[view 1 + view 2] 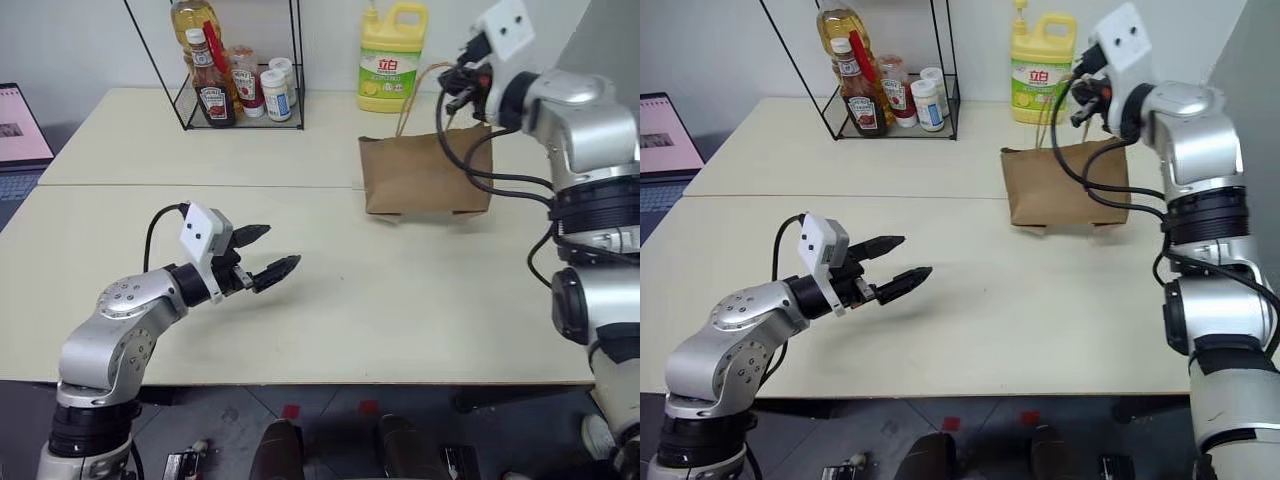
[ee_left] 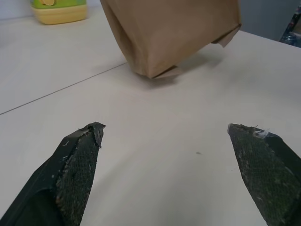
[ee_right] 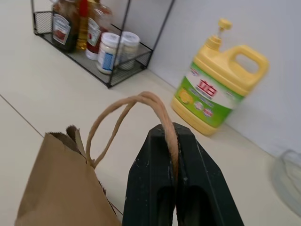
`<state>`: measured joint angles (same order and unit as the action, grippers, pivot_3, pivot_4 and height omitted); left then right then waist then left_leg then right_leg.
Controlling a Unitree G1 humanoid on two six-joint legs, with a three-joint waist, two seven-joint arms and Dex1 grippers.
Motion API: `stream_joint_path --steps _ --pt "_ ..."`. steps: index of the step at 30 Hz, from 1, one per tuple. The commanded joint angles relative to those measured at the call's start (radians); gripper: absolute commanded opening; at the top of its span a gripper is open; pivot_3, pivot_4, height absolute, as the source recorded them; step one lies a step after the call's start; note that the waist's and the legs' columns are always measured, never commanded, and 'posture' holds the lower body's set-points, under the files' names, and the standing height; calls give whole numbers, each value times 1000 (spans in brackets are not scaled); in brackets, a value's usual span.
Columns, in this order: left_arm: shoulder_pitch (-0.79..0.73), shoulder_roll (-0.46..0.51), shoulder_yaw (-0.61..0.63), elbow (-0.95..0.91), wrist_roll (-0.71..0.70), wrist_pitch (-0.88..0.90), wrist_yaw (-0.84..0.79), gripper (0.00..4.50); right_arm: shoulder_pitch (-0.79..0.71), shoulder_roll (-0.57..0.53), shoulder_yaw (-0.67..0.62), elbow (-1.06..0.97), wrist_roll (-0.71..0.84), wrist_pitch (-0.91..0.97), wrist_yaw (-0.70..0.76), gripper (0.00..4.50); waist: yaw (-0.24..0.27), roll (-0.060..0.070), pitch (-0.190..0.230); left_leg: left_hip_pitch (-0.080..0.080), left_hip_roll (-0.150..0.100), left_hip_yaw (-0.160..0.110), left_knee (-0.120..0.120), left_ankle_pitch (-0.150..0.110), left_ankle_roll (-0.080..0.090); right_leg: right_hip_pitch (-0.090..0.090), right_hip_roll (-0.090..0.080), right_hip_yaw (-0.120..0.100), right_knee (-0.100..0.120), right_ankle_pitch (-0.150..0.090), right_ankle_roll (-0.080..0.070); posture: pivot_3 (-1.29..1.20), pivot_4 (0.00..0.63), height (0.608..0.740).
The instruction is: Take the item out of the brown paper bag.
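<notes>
**Bag held up by its handle, nothing visible inside**

The brown paper bag hangs creased at the far side of the pale table, its bottom corners lifted just off the surface in the left wrist view. The right gripper is clenched on one of the thin tan loop handles, which runs down between the two black fingers. From where the bag's mouth shows, I cannot tell what is in it; the soda bottle is not to be seen.

The left gripper hovers low over the near part of the table, well apart from the bag, its fingers spread wide and holding nothing.

Behind the bag stands a yellow detergent jug. Further left, a black wire rack holds sauce bottles and small white jars.
</notes>
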<state>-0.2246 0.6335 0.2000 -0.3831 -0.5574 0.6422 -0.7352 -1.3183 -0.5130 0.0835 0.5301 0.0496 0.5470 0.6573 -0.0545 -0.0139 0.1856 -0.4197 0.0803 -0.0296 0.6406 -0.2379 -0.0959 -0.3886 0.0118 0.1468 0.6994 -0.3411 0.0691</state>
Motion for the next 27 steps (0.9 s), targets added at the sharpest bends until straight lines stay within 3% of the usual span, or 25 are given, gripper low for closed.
stream_joint_path --steps 1,14,27 --pt "12 16 37 -13 -14 -20 -2 4500 -106 76 -15 -32 3 -11 -60 56 -4 0 0 0 0 0 0 0 0 0 0 0 0 0 0 0 150 740" --pt "29 -5 35 -30 -18 -31 29 4500 -160 299 11 47 -8 -65 -134 56 -9 0 0 0 0 -1 0 0 0 -1 0 -2 1 0 0 0 150 740" --pt "7 -9 16 -28 -19 -36 40 4500 -72 330 53 -43 -21 -16 -104 56 -10 0 0 -1 0 -2 0 0 0 -1 0 -3 1 0 0 0 150 740"
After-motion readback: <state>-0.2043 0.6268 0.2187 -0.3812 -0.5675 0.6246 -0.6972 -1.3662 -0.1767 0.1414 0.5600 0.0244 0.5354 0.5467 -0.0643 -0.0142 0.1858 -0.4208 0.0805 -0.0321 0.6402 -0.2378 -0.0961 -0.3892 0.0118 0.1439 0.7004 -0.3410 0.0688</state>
